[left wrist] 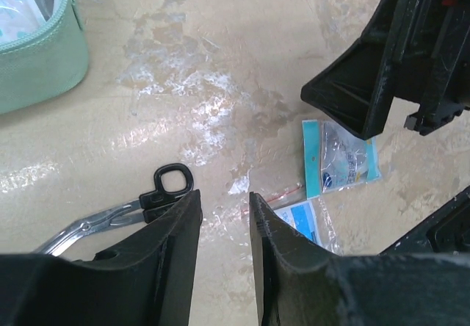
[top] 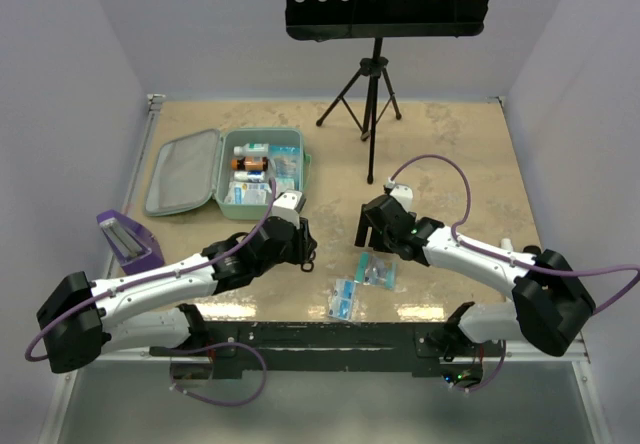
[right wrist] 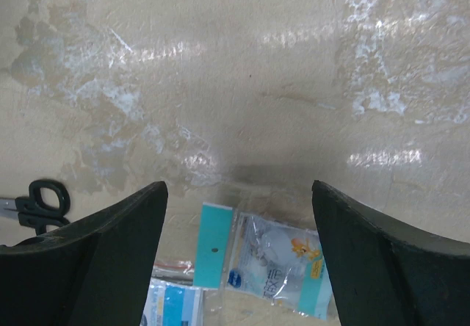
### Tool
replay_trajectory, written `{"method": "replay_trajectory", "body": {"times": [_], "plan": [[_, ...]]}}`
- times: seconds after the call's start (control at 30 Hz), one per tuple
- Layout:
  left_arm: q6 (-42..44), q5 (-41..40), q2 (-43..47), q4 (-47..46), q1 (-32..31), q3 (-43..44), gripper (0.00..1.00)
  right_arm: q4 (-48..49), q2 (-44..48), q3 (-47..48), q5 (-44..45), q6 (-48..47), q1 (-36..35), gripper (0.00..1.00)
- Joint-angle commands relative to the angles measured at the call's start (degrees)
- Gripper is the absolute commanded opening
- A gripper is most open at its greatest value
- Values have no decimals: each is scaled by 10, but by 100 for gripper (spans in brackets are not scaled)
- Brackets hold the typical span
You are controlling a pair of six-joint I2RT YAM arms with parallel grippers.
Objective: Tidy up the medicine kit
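Your left end effector [left wrist: 222, 200] is only slightly parted and grips nothing, its tips over bare desk [left wrist: 220, 62], just beside a black-handled metal tool [left wrist: 165, 183]. Your right end effector [right wrist: 239, 190] gapes wide and empty above a packet [right wrist: 283, 256]. The medicine kit [top: 185, 174] lies open at the desk's far left with items inside, well apart from both.
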State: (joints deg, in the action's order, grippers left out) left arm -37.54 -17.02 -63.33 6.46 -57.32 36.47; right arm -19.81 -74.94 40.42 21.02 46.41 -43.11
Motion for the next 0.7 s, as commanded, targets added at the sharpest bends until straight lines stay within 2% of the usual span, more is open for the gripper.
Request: {"method": "replay_trajectory", "body": {"times": [0.0, 0.2, 0.3, 0.53, 0.67], "plan": [[-7, -33, 28, -43, 4, -22, 38, -67, 2, 35, -22, 32, -3, 84], [-14, -30, 72, -76, 5, -59, 38, -126, 33, 7, -45, 59, -7, 83], [-12, -24, 81, -82, 7, -68, 38, -126, 43, -10, -76, 71, -15, 82], [-11, -9, 78, -100, 8, -81, 38, -116, -6, -21, -100, 79, -57, 79], [-12, -8, 78, -100, 9, -83, 38, -102, -30, -13, -103, 76, -65, 74]]}}
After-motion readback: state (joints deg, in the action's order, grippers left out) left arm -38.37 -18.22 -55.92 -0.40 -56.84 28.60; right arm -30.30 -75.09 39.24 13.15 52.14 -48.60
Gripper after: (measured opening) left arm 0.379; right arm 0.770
